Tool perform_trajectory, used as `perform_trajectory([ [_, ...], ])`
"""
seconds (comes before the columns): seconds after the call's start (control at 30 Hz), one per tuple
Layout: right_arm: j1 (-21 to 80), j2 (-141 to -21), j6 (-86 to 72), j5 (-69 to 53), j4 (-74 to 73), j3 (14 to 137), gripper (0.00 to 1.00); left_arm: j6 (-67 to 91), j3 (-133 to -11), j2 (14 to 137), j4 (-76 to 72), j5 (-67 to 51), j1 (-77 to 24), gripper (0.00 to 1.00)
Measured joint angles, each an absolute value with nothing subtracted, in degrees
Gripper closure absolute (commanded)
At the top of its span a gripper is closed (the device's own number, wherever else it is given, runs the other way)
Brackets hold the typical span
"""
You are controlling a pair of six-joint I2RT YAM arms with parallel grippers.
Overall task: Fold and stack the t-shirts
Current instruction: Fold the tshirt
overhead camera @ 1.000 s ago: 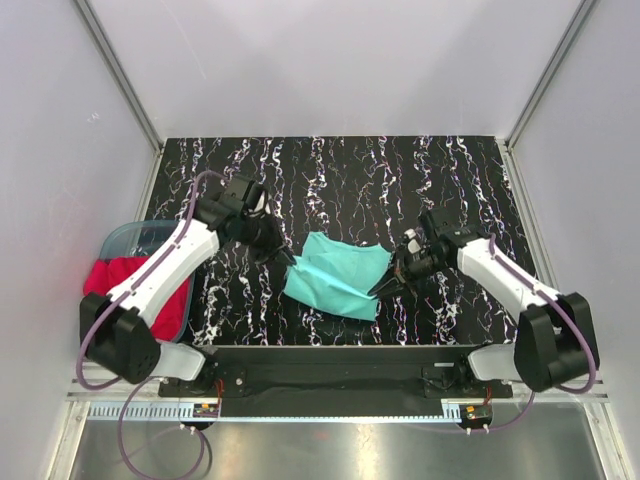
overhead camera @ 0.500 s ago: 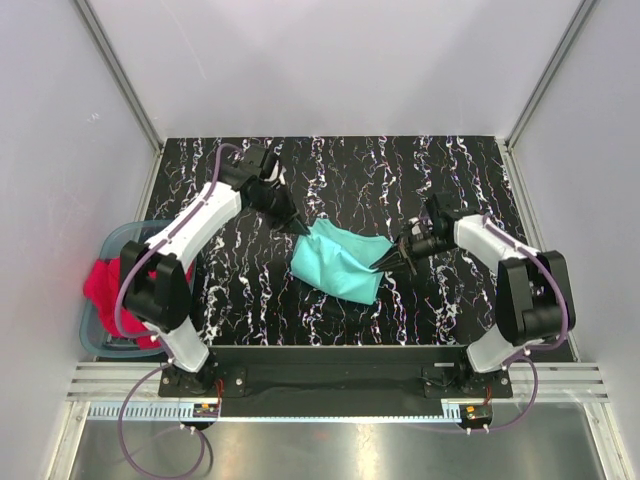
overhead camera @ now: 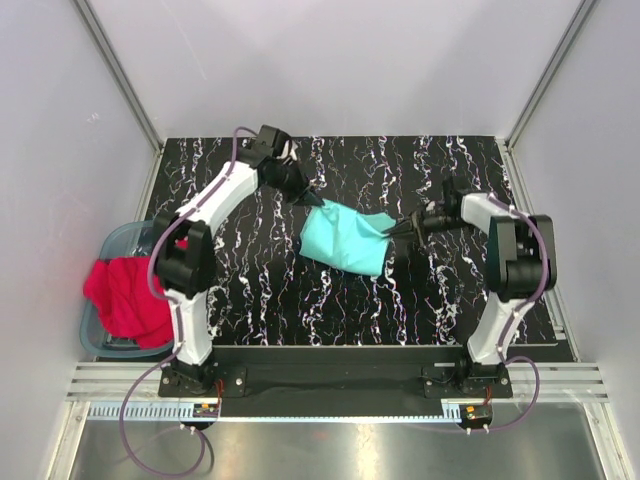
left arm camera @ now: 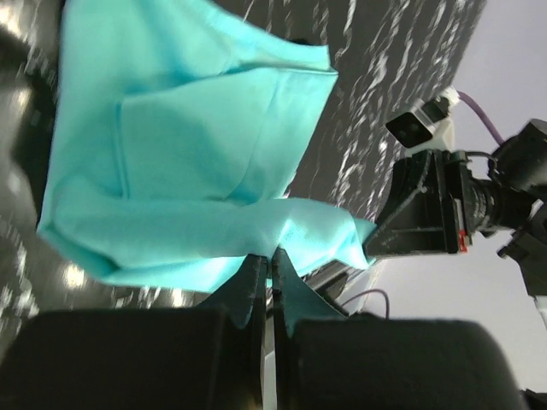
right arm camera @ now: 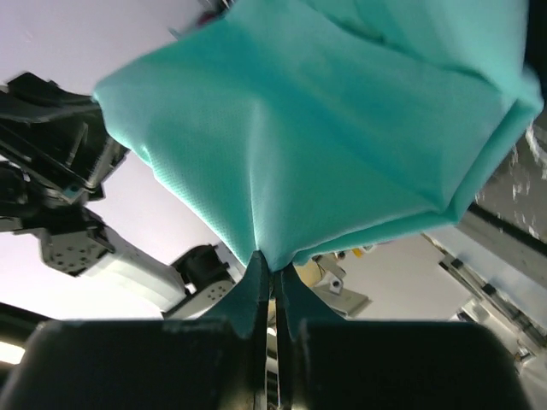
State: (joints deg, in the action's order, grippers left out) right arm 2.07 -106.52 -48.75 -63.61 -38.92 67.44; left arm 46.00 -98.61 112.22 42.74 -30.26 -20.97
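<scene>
the folding of the teal t-shirt [overhead camera: 345, 240] is in hand: left claw [overhead camera: 305, 197] and right claw [overhead camera: 395, 232] each pinch one corner, cloth stretched over the bench [overhead camera: 450, 300] middle, maybe lifted. next, lay it flat; red t-shirt [overhead camera: 125, 295] lies in the tub [overhead camera: 115, 238].

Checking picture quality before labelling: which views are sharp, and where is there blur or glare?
Top external: evenly lit and sharp, soft shadows only, mild sheen on the metal strip at the bottom. Left wrist: the teal t-shirt is crisp, the table behind smeared. Right wrist: cloth weave sharp, the table at right blurred.
</scene>
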Motion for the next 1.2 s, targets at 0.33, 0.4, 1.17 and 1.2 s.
perform_trajectory([
  [0.33,-3.55,-136.25,-50.09,-63.02,-36.01,102.59,0.55,50.00,-124.70,135.22,30.46,-30.30,-18.39,0.57],
  [0.4,-4.01,-144.62,-50.43,-62.33,-35.81,115.39,0.31,50.59,-127.35,138.15,28.36,-28.93,-17.37,0.53],
  [1.17,-1.67,-136.64,-29.78,-39.00,-48.07,115.85,0.16,29.69,-110.17,122.23,27.90,-25.02,-18.90,0.26],
  [1.2,-1.50,-136.55,-29.28,-38.06,-48.12,115.77,0.16,28.21,-111.18,123.55,28.23,-24.77,-18.96,0.26],
])
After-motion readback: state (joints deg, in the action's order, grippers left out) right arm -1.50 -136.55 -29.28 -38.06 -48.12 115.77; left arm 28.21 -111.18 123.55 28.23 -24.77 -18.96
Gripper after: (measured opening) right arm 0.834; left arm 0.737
